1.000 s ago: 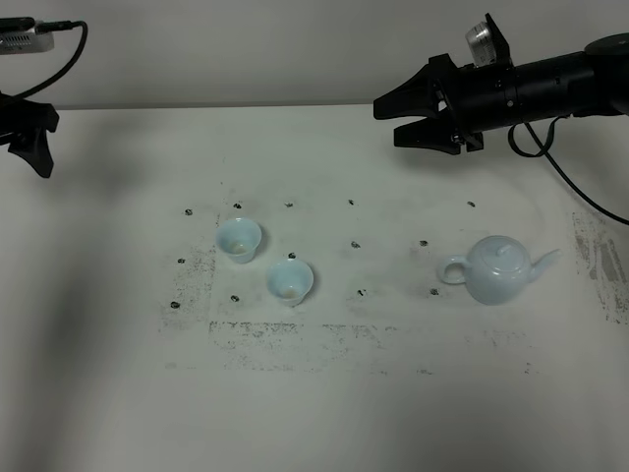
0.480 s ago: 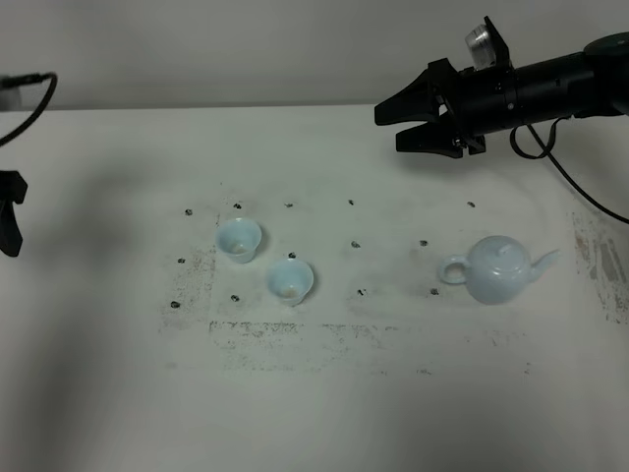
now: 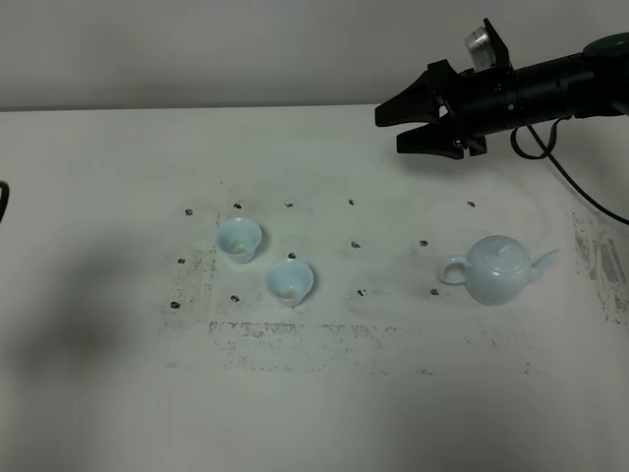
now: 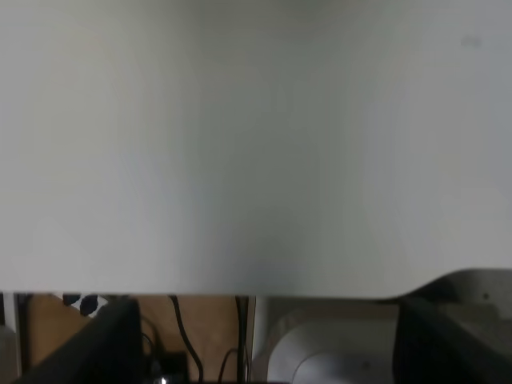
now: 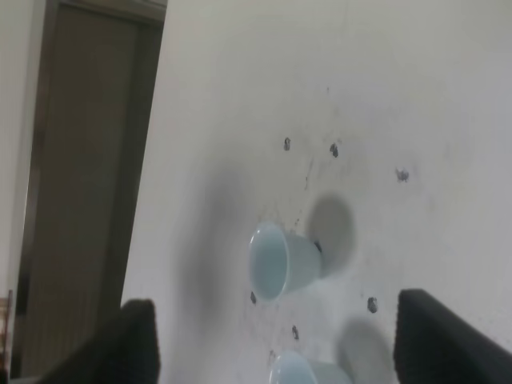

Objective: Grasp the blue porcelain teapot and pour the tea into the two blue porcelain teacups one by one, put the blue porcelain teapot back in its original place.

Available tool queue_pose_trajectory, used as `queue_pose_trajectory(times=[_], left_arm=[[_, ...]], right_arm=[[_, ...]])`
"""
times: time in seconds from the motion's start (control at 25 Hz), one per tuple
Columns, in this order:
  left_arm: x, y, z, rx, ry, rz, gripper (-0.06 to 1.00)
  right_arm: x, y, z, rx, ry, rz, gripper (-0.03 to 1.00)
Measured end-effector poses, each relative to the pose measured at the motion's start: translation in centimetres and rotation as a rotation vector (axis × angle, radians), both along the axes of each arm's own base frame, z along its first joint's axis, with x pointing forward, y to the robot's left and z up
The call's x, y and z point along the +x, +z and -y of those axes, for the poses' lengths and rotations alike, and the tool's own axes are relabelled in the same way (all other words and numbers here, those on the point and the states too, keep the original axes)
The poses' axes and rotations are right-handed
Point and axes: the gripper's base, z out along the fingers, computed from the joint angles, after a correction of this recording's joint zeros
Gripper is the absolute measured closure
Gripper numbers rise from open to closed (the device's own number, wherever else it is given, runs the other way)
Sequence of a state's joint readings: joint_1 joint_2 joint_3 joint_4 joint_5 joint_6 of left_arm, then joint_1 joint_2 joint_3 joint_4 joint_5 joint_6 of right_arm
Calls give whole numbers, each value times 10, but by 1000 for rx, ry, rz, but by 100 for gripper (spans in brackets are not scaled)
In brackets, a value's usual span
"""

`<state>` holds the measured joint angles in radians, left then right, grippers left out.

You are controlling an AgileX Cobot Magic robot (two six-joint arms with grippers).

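Note:
The pale-blue teapot [image 3: 499, 270] stands upright on the white table at the right, handle to the left, spout to the right. The two pale-blue teacups stand upright left of centre: one [image 3: 238, 239] farther back, one [image 3: 290, 280] nearer the front. The right wrist view shows the first cup [image 5: 284, 262] and the rim of the second [image 5: 308, 372]. My right gripper [image 3: 388, 130] is open and empty, hovering behind and left of the teapot, well apart from it; it also shows in the right wrist view [image 5: 274, 308]. My left gripper [image 4: 268, 316] is open and empty, with bare table and the gear beyond its edge in view.
The white table [image 3: 324, 393] carries small black dots and scuffed dark marks around the cups and teapot. A black cable [image 3: 580, 192] hangs from the right arm behind the teapot. The left wrist view shows the table's edge [image 4: 200, 293] with cables below.
The left arm has drawn back to the left and left the exterior view. The right arm, cups and teapot have barely moved.

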<state>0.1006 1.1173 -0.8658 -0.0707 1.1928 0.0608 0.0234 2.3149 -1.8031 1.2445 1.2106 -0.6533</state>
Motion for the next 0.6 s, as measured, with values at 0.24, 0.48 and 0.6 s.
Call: queue_pose_trajectory(times=[0.24,0.48,0.6], left_arm=[[-59,-21,7,0,5,76,32],[-99,-42,12,-8,37,252,33],[-114,-37,14,-3,54,372,33]], right_arm=[[0,0,0,-5,2,0,38],[0,0,0,-5,2,0,38],[0,-1,0,-6,3,0,38]])
